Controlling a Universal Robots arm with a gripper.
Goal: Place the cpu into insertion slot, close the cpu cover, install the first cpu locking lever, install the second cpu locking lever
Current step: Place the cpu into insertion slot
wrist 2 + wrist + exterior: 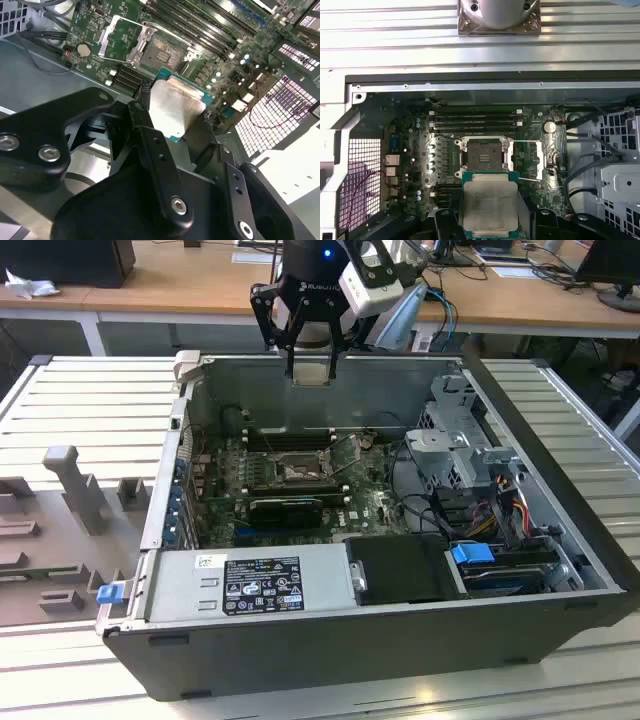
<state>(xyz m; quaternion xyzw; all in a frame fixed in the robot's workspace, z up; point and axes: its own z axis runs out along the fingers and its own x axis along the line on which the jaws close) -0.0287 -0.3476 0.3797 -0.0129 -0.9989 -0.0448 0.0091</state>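
We had the gripper (311, 368) closed on the cpu (490, 207), its fingers (145, 107) pinching opposite edges, hanging over the inside of the open case (400, 375) and well apart from the insertion slot (482, 157) near the middle of the circuit board (410, 125). The cpu cover (527, 160) stood swung open beside the slot. To seat the chip well, we judged, it needed squaring to the slot's silver rim and lowering level — never dragged across the contacts.
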